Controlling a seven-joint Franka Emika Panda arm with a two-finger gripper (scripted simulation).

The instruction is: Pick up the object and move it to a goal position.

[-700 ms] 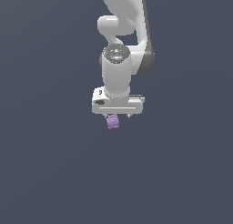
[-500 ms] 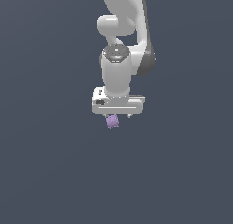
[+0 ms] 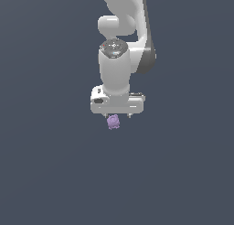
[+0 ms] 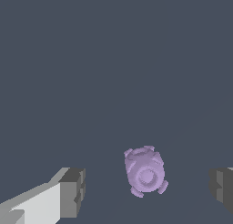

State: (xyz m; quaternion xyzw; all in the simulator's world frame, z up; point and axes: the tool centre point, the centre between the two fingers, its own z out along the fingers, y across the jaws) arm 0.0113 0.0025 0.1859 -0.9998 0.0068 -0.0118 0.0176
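Only the arm has visibly moved: tool [image 3: 117, 115] hangs released over the blob [image 3: 113, 121]. Lower until its fingers [image 4: 73, 192] bracket the blob, then close squarely.

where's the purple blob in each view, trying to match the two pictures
Exterior view: the purple blob sits just under the white gripper, near the picture's centre.
Wrist view: the purple blob lies between the two dark fingertips, touching neither.
Shared landmark: the gripper itself, with the blob right by it in both views.
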